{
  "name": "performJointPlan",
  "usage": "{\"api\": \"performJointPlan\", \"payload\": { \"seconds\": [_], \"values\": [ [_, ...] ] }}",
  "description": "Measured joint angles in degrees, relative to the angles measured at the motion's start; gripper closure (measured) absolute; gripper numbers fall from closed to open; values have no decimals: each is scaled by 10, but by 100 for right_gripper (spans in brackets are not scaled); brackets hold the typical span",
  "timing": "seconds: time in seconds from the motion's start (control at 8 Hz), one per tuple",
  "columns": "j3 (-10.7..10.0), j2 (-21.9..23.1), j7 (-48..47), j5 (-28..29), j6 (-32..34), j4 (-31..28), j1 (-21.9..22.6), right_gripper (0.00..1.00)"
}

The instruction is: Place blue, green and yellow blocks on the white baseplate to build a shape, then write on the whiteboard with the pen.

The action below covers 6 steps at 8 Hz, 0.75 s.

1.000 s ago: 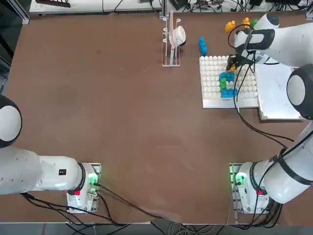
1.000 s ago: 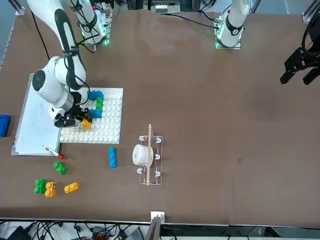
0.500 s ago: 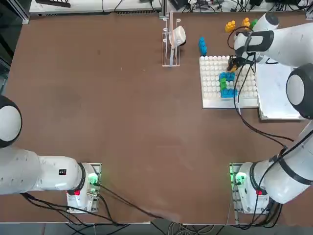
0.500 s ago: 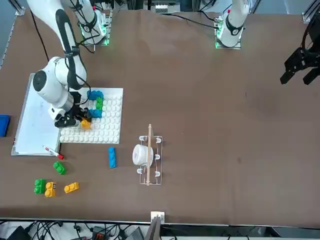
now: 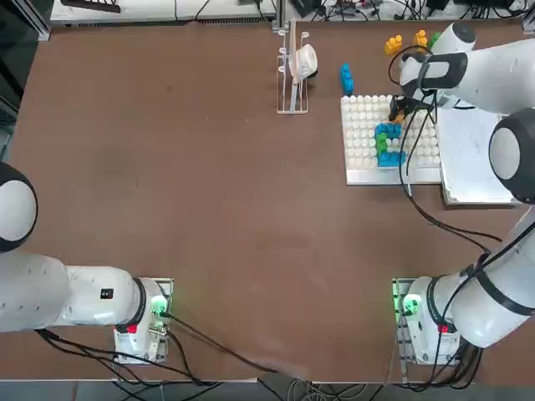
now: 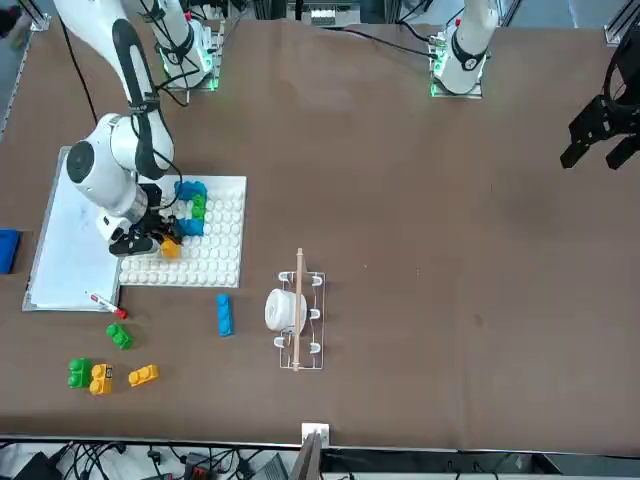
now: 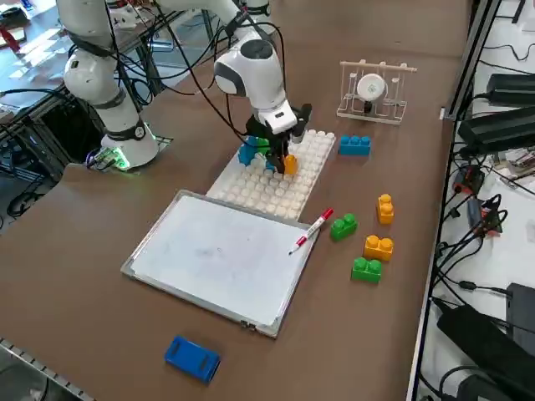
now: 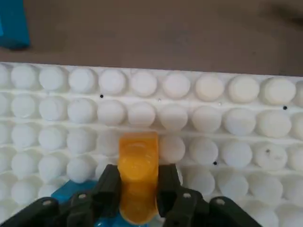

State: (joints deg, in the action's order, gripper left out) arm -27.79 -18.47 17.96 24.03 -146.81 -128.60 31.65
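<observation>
Two black fingers [image 8: 111,182] of the right gripper [image 8: 137,187] pinch a yellow block [image 8: 138,177] from both sides, jaws part-closed w/ the brick clamped between them, directly over the studs of the white baseplate [image 8: 236,123]. Seen from the right side, the gripper [image 7: 282,154] points down at the plate [image 7: 276,188], the yellow brick [image 7: 289,164] at or just above stud level; contact w/ the studs can't be told. Next to it on the plate sits a small cluster of blue and green blocks [image 7: 253,149], on the side nearer the arms' bases. From overhead the cluster [image 5: 386,144] occupies the plate's middle, the gripper [image 5: 398,109] over its far right part. The whiteboard [image 7: 219,255] lies flat just beside the plate, approx. edge to edge, its surface unmarked. The pen [image 7: 313,230], red cap on, rests w/ one end over the board's corner and the other on the table. Loose bricks lie beyond it on the brown table [image 5: 209,184]: two green [image 7: 343,225] [image 7: 365,269], two yellow [image 7: 384,208] [image 7: 378,247], and one blue [image 7: 354,144] near a wire rack [image 7: 374,90] holding a white cup. A plain blue pad [image 7: 192,358] sits apart, past the board's far end.
</observation>
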Motion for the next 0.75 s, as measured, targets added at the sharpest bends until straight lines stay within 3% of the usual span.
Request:
{"api": "performJointPlan", "payload": {
  "seconds": [0.75],
  "values": [
    [0, -12, -8, -4, 5, 12, 3, 59]
  ]
}}
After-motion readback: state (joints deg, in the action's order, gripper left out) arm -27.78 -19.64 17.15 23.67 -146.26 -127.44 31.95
